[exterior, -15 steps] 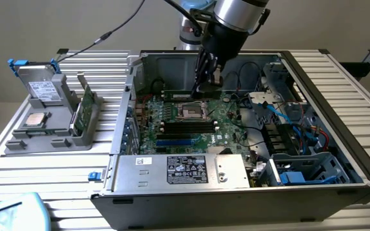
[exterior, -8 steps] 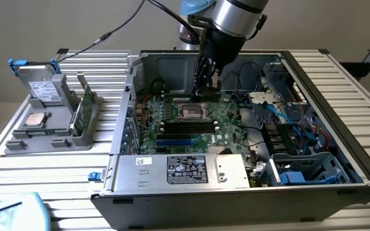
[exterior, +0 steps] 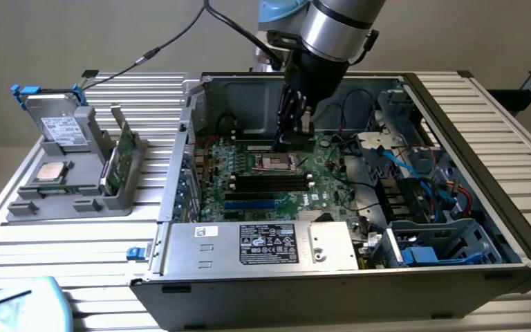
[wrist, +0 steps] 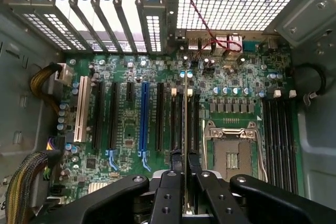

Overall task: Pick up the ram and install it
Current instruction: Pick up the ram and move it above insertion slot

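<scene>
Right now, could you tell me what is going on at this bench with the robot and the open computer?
The robot arm's gripper is shut on the ram and holds it down inside the open computer case, over the motherboard. The stick is seen edge-on and runs along the black memory slots beside the CPU socket. Whether it touches a slot I cannot tell.
</scene>
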Tool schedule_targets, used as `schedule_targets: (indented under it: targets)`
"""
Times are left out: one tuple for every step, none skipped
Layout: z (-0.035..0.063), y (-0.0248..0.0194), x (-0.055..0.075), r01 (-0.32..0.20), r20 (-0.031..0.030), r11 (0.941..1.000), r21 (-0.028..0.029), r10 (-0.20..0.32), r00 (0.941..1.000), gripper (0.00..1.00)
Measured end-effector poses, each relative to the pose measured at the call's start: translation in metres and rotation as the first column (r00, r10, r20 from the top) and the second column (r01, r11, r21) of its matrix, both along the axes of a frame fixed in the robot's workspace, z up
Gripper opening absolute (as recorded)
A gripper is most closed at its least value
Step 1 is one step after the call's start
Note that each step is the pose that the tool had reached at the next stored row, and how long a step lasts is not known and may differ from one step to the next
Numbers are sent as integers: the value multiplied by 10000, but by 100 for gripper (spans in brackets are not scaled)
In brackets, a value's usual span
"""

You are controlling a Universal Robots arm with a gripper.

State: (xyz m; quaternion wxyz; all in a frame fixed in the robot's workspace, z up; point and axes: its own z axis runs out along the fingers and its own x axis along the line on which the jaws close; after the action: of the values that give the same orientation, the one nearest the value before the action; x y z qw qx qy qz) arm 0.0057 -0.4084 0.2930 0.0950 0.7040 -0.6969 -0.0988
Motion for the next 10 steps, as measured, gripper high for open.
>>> schedule_targets:
  targets:
    - [-16, 0, -1, 14, 8, 10000, -7, -14, 10000, 15]
    - [-31, 0, -2, 26, 13, 10000, -15, -26, 10000, 15]
    - [-46, 0, -2, 37, 17, 10000, -24, -37, 10000, 15]
    - [-61, 0, -2, 48, 21, 10000, -33, -48, 10000, 15]
    - [-77, 0, -3, 60, 25, 10000, -43, -60, 10000, 15]
    - [-92, 0, -3, 71, 29, 10000, -53, -71, 10000, 15]
    - [-107, 0, -4, 82, 33, 9999, -63, -82, 10000, 15]
    - [-122, 0, -4, 93, 37, 9999, -74, -93, 9999, 15]
    - [-137, 0, -5, 104, 41, 9999, -86, -103, 9999, 15]
    - [-152, 0, -5, 114, 45, 9999, -98, -114, 9999, 15]
